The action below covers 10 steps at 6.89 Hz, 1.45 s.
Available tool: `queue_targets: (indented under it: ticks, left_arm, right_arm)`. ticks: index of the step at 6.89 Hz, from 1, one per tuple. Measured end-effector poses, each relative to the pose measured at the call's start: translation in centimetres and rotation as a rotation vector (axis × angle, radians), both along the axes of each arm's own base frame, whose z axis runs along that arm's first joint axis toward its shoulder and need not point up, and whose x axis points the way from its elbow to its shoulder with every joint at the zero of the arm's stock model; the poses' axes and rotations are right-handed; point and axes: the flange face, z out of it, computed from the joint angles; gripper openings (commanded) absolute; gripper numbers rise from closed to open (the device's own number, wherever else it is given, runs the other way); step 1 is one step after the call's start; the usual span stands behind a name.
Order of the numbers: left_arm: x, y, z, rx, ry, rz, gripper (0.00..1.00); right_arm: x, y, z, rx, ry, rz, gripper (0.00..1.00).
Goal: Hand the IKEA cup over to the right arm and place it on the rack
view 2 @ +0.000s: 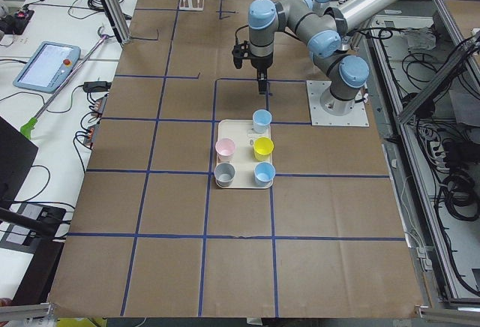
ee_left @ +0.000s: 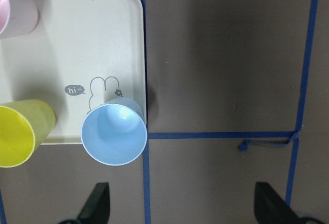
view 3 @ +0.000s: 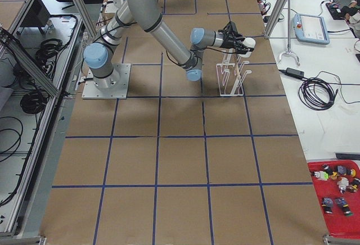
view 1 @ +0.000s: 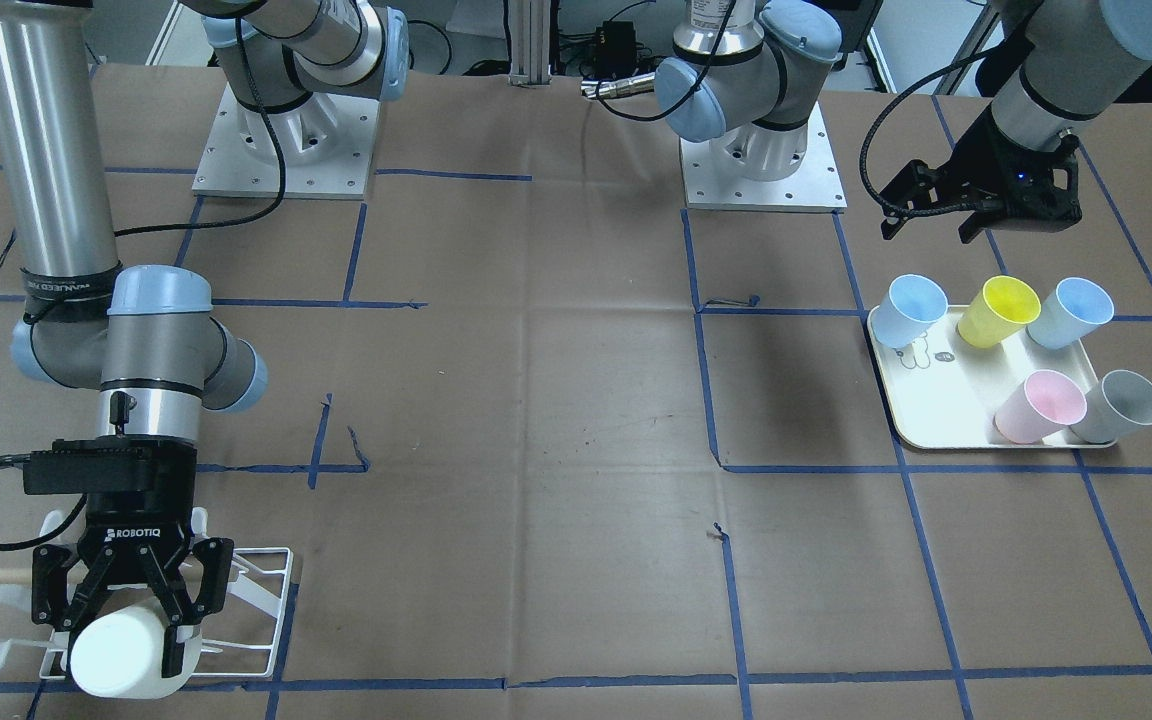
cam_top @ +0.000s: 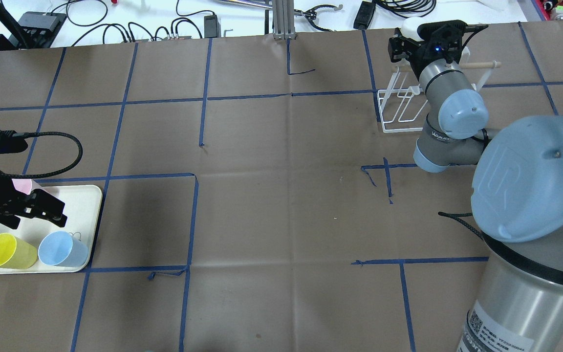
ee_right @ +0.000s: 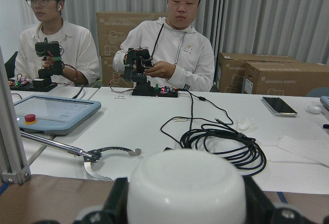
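While my right gripper [view 1: 126, 628] is opening around the white IKEA cup [view 1: 121, 658], base up, the rack [view 1: 241, 585] lies just below it, prongs rising toward the cup.

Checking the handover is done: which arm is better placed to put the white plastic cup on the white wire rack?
Right. The right gripper is opening around the white plastic cup at the white wire rack; the left gripper hangs open near the cream tray, across the table.

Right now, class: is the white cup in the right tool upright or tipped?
Tipped upside down: the white cup shows its closed base to the front camera.
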Motion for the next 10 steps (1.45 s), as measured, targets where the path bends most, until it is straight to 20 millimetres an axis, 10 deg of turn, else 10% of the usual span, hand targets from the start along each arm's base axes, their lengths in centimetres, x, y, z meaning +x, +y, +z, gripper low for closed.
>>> queue_targets:
  ticks: [4,8,9,10]
  left_arm:
    - [0.6,0.2,-7.7,-0.014,-0.02,0.01,0.98]
    - [1.0,0.2,-13.6,0.029,0.005,0.02,0.99]
    - [1.1,0.4,-13.9,0.04,0.003,0.014,0.83]
    - [1.3,0.5,-13.9,0.051,-0.016,0.007,0.43]
  right_arm:
    - [0.0,-0.2,1.8,-0.031,-0.004,-0.001,0.99]
    - [3.9,1.8,8.2,-0.13,0.001,0.056,1.0]
    - [5.7,2.9,9.6,-0.139,-0.018,0.082,1.0]
    - [7.2,4.1,10.6,-0.125,-0.067,0.096,1.0]
